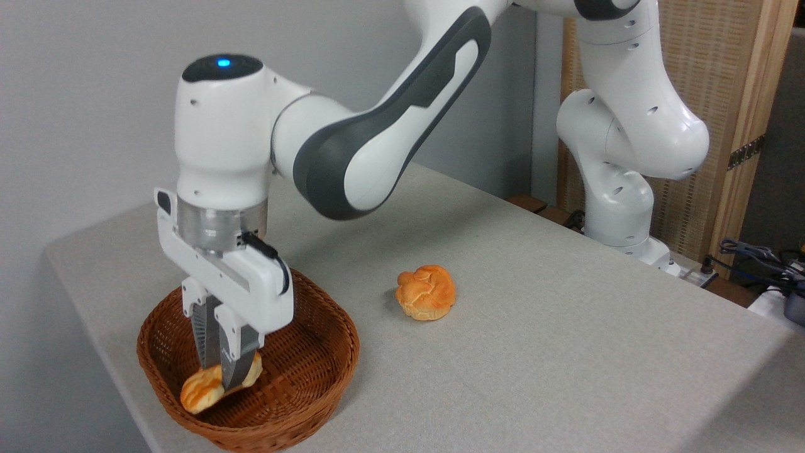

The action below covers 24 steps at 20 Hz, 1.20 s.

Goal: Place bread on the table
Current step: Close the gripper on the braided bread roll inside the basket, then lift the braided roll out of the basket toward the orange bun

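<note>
A: Quick, lower left of frame first. What's in the wicker basket [302,371]?

B: The bread [200,391], the pale striped loaf. The gripper [221,375] has its fingers pinched narrow across the loaf's middle, so it's holding it. The loaf sits tilted, its left end low near the basket floor; can't tell if it's clear of the weave.

A: How will it handle?

B: My guess: light and soft. It seems to pinch in a little at the grip, so it probably squashes rather than cracks. Dry crust, likely not slippery, but an oval body can roll or pivot between two narrow fingers.

A: Best place to hold?

B: Across the short width near the centre, about where the fingers sit. An end grip would let it swing.

A: Further back?

B: A round orange bun [426,292] on the table [566,352], mid-frame, well apart from the basket. Not the target.

A: Table space?

B: Bare grey fabric to the right of the basket. Behind, upper right, the arm's base [619,214] and a woven screen [717,126].
</note>
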Motion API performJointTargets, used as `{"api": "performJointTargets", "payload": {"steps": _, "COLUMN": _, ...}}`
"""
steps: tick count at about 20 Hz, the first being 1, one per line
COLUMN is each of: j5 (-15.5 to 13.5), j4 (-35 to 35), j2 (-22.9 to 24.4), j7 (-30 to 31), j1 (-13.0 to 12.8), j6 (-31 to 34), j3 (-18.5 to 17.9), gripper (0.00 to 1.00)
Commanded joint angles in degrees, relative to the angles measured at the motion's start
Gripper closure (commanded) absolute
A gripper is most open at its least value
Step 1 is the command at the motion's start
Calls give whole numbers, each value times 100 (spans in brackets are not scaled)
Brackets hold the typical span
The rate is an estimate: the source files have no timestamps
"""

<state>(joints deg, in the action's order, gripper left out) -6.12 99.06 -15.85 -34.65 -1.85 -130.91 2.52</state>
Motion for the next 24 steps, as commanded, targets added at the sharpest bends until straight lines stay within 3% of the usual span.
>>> {"api": "performJointTargets", "payload": {"steps": 1, "j5": -3, "j4": 26, "j2": 354, "j7": 90, "j1": 9, "j6": 416, "j3": -50, "gripper": 62}}
{"api": "performJointTargets", "payload": {"steps": 9, "j5": -38, "j4": 26, "j2": 846, "j7": 81, "j1": 53, "j6": 1304, "j3": -85, "gripper": 61}}
{"api": "performJointTargets", "payload": {"steps": 13, "j5": -425, "j4": 26, "j2": 1154, "j7": 37, "j1": 45, "j6": 1779, "j3": -428, "gripper": 61}}
{"api": "performJointTargets", "payload": {"steps": 24, "j5": -408, "j4": 123, "j2": 1461, "j7": -727, "j1": 36, "j6": 3473, "j3": -445, "gripper": 58}}
